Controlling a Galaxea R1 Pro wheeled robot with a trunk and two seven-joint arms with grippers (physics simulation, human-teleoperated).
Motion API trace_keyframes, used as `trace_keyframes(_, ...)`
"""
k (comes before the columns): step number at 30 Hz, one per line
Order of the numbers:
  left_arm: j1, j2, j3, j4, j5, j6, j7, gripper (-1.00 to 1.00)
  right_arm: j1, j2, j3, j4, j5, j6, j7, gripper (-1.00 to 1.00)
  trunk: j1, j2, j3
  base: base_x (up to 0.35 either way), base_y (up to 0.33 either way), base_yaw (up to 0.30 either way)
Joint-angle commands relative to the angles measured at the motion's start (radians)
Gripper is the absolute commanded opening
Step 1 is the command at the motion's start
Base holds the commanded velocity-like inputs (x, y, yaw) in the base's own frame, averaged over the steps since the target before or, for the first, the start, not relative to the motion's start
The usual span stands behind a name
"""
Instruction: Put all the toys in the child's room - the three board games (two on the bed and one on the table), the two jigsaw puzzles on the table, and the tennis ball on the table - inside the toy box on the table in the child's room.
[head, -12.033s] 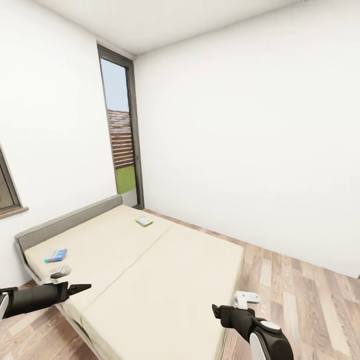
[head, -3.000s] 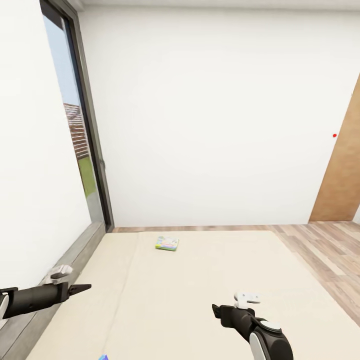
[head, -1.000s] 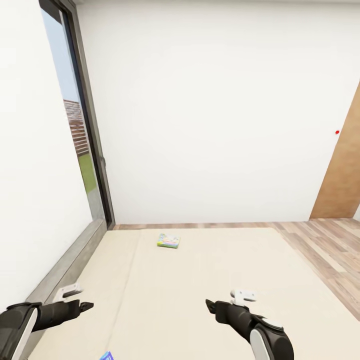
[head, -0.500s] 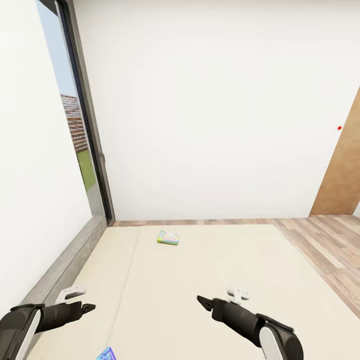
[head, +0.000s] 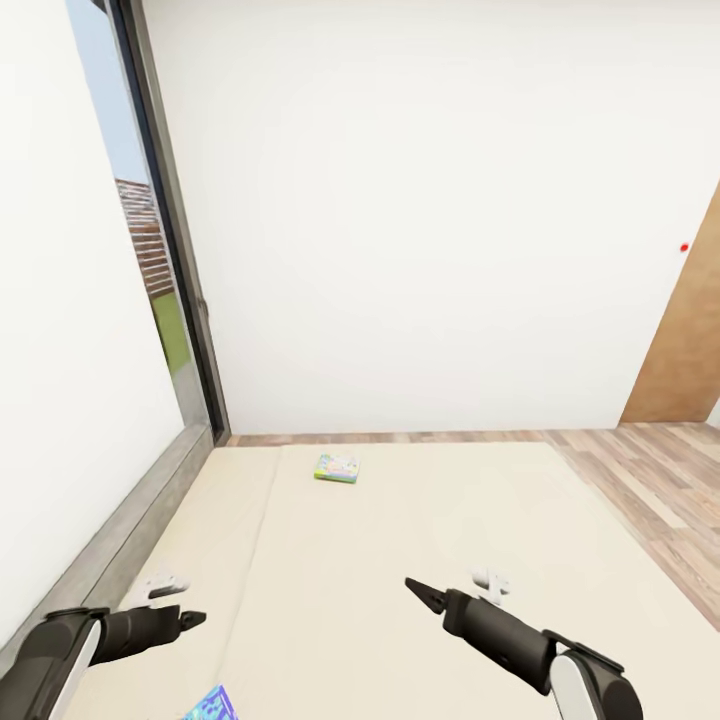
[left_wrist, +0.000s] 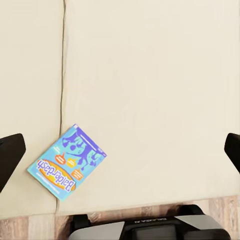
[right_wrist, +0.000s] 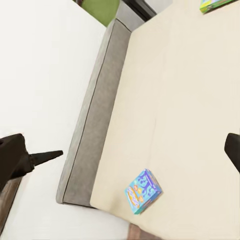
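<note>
Right now my left gripper (head: 190, 619) hangs low over the bed (head: 420, 520), near the grey headboard (head: 140, 500) side, and my right gripper (head: 420, 590) hangs over the middle of the beige mattress. Both are empty. In the left wrist view the two dark fingertips (left_wrist: 11, 155) sit at opposite edges of the picture, wide apart, with nothing between them. The right wrist view shows the same: one dark finger (right_wrist: 15, 157) at one edge, the other at the far edge, spread wide with wall, headboard and mattress between.

The blue board game (left_wrist: 66, 161) (cartoon figures, "Balderdash" lettering) lies flat on the mattress directly under my left gripper, across the seam that runs along the bed and close to the mattress edge. Its corner shows at the very bottom of the head view (head: 212, 704), just below and inboard of my left gripper; in the right wrist view it lies off toward the headboard side (right_wrist: 143, 191). Neither gripper touches it.

The second board game (head: 337, 467), with a green-edged light cover, lies flat well ahead of both grippers, near the far edge of the bed where the wood floor (head: 650, 480) begins, short of the tall window (head: 150, 270).
</note>
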Motion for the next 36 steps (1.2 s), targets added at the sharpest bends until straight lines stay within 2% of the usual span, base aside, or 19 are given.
trace_keyframes(1,-0.001,0.000,-0.001,0.000,-0.002,0.006,-0.005,1.00,-0.001,0.001,-0.005,0.000,0.000,0.009,0.017,1.00,0.001,-0.002,-0.004,0.000,0.000,0.000)
trace_keyframes(10,-0.001,0.003,-0.011,0.004,0.000,0.005,-0.005,1.00,0.000,0.004,-0.013,0.000,0.000,0.021,0.069,1.00,0.001,-0.002,-0.018,0.000,0.000,0.000)
trace_keyframes(36,-0.001,0.003,-0.012,0.015,-0.003,0.003,-0.005,1.00,0.001,0.004,-0.014,0.006,0.000,0.019,0.077,1.00,0.001,-0.002,-0.060,0.000,0.000,0.000)
